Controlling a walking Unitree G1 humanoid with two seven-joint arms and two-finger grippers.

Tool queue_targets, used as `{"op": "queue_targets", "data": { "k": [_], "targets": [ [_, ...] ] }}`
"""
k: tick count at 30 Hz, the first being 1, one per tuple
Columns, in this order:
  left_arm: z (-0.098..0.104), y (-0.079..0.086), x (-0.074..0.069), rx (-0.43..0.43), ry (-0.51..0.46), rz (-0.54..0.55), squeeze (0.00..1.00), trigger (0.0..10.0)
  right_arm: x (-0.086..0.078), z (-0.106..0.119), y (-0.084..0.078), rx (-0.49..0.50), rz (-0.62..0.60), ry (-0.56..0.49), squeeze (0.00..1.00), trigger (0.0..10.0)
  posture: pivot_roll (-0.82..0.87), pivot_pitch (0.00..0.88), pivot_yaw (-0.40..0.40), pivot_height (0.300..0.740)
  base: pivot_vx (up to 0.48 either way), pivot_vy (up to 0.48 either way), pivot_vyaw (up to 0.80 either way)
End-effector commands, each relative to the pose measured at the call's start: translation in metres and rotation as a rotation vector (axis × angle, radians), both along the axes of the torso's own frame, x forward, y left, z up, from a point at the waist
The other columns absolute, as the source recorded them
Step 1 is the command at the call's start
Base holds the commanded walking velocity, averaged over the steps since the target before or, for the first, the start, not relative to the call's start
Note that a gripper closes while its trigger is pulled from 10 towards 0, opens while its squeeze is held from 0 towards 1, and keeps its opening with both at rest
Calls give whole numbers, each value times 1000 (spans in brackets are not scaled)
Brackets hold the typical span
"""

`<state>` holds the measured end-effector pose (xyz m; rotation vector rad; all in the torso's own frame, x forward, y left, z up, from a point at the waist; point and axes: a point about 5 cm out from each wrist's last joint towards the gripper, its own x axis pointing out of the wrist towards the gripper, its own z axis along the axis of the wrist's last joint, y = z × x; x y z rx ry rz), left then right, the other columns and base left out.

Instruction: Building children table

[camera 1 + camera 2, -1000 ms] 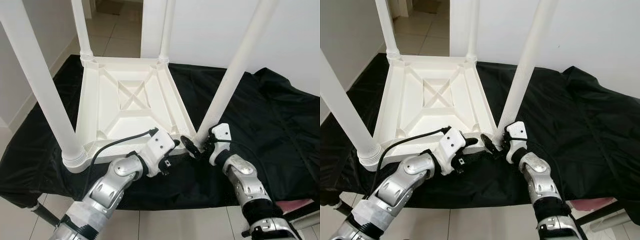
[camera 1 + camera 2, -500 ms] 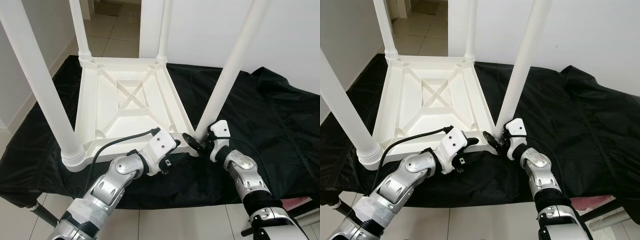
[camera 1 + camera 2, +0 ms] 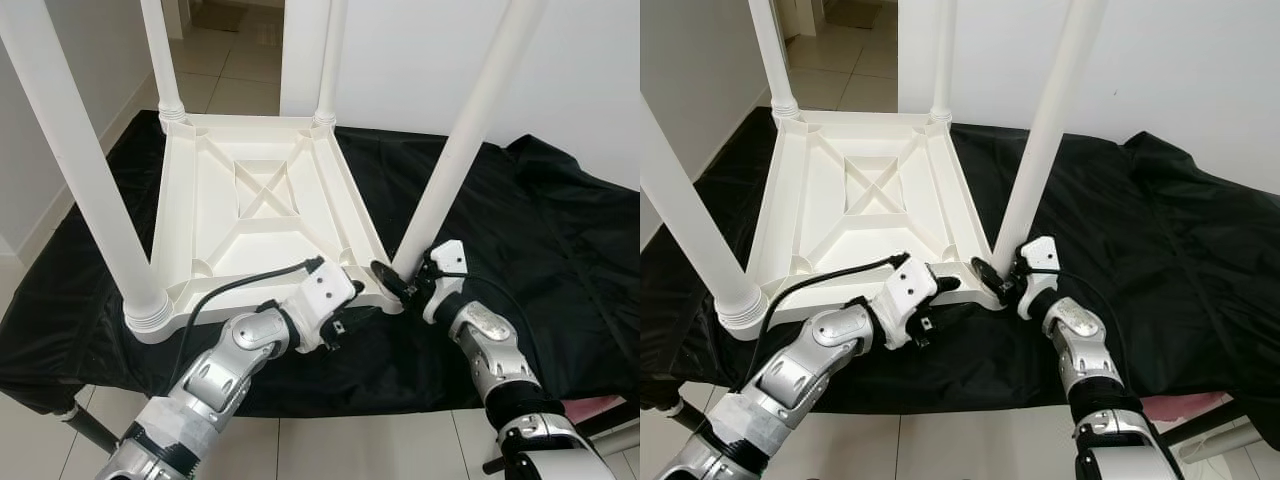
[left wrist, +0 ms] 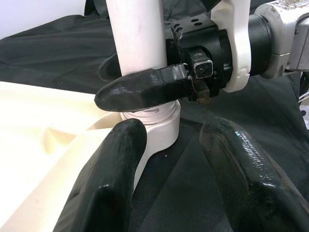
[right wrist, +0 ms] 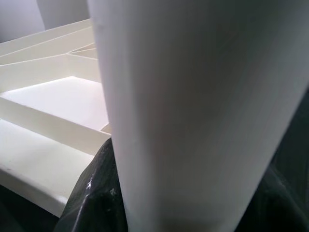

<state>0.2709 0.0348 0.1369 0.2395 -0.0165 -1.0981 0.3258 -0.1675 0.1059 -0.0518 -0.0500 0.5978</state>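
On black cloth (image 3: pixel 520 230) — right tool (image 3: pixel 397 284) grips table leg (image 3: pixel 455 160); left tool (image 4: pixel 169 188) open beside.

Upturned table (image 3: pixel 250 215) on cloth (image 3: pixel 560 260); both tools at near-right leg (image 3: pixel 465 140).

Home: tiled floor (image 3: pixel 230 70), hallway doorway (image 3: pixel 225 15).

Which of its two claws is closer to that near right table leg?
Right. The right gripper is clamped around the leg at its base; the left gripper sits open beside the corner socket, just short of it.
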Motion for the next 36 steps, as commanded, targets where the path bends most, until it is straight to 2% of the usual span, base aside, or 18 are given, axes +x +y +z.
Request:
{"op": "queue_targets", "data": {
  "k": [1,7,12,13,14,16,17,20,22,24,26,33,34,36],
  "targets": [
    [-3,-5,-5,22,14,-98,0,10000,-4,-9,3,-15,-4,41,0,10000,1,0,-86,740,0,0,0],
    [-3,-5,-6,13,20,-98,0,10000,-6,-13,6,-57,-73,42,0,10000,-1,0,-90,740,0,0,0],
    [-3,1,-3,3,32,-65,0,10000,-12,-14,18,-3,-227,43,0,10000,-5,0,-96,740,0,0,0],
    [-3,4,-1,7,31,-53,0,10000,-14,-17,18,14,-312,52,0,10000,-3,0,-97,740,0,0,0],
    [-3,4,-1,7,31,-53,0,10000,-14,-17,18,14,-312,52,0,10000,-3,0,-97,740,0,0,0],
    [-3,6,1,9,27,-44,0,10000,-18,-21,16,46,-441,66,0,10000,-3,0,-97,740,0,0,0],
    [-3,6,1,9,27,-44,0,10000,-18,-21,16,46,-441,66,0,10000,-3,0,-97,740,0,0,0],
    [-3,4,-2,2,28,-58,0,10000,-21,-23,15,88,-652,66,0,10000,-2,0,-98,740,0,0,0],
    [-4,2,-6,-2,34,-66,0,10000,-24,-25,21,146,-763,103,0,10000,-1,0,-100,740,0,0,0],
    [-5,2,-7,-4,36,-66,0,10000,-24,-26,24,158,-777,116,0,10000,-1,0,-100,740,0,0,0],
    [-6,1,-9,-6,43,-63,0,10000,-25,-23,38,144,-706,108,0,10000,3,0,-104,740,0,0,0],
    [-7,2,-11,-6,46,-62,0,10000,-26,-19,36,119,-711,75,0,10000,11,0,-110,740,0,0,0],
    [-7,3,-11,-5,48,-60,0,10000,-26,-17,39,146,-685,69,882,10000,13,0,-112,740,0,0,0],
    [-7,3,-11,-4,49,-58,0,10000,-26,-15,41,165,-672,65,882,10000,13,0,-112,740,0,0,0]
  ]
}}
